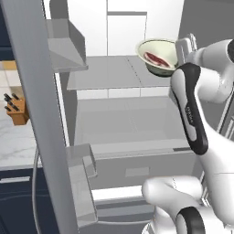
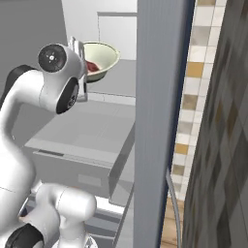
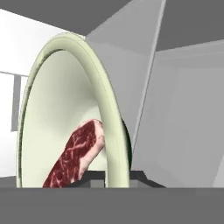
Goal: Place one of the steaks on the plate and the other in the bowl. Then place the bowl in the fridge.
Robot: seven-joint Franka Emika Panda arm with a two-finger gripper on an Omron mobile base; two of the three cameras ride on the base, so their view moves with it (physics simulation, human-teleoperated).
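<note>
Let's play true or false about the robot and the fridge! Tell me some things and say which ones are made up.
1. The bowl has a steak inside it. True.
2. The fridge door is closed. False: it stands open, and the shelves show.
3. The hand is shut on the rim of the bowl. True: its dark tips sit on either side of the rim in the hand view.
4. The bowl is sitting flat on the bottom drawer. False: it is up by an upper shelf, tilted, in the hand's grip.
5. A knife block stands on the counter left of the fridge. True.
</note>
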